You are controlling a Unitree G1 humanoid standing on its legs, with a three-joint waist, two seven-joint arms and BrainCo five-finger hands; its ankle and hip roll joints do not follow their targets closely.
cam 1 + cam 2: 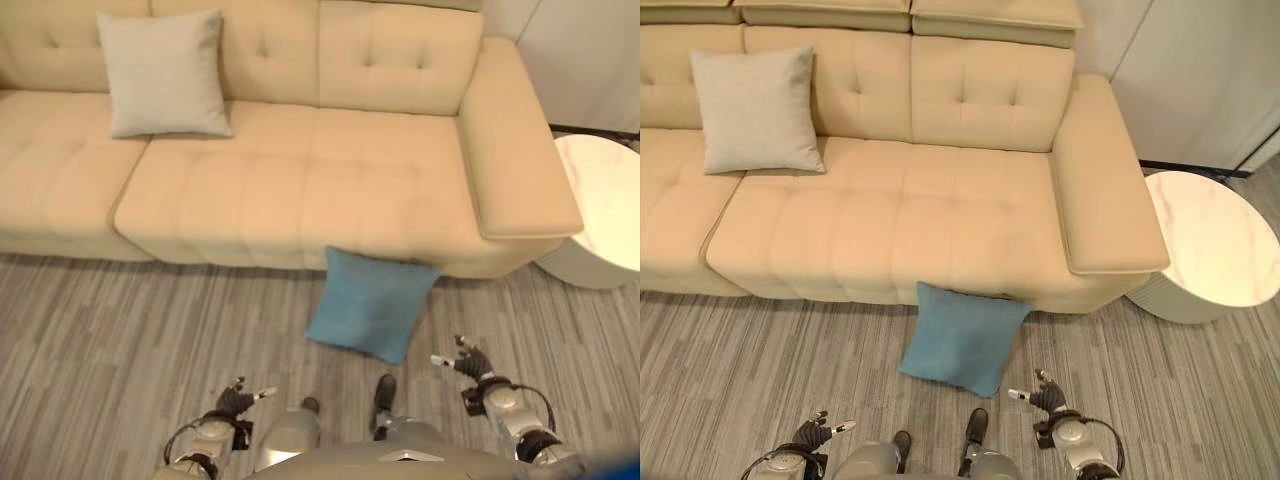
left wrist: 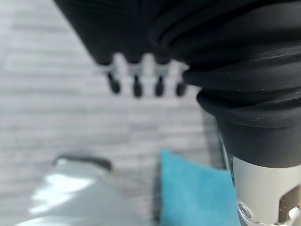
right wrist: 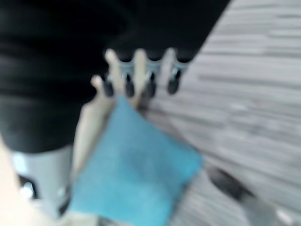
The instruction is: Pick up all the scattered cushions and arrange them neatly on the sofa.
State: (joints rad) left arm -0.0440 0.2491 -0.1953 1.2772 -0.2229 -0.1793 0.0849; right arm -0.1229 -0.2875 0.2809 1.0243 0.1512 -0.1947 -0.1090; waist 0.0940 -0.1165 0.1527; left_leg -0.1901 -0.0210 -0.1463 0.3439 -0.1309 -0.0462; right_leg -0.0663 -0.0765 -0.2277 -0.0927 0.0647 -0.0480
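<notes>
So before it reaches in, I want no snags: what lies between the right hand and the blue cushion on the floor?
Only bare striped floor separates the right hand from the blue cushion, as the left eye view shows; the cushion leans against the sofa front.

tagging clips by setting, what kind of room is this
Most likely a living room or a mock-up of one: a beige tufted sofa with a grey cushion, a round white side table, and wood-look plank flooring.
</notes>
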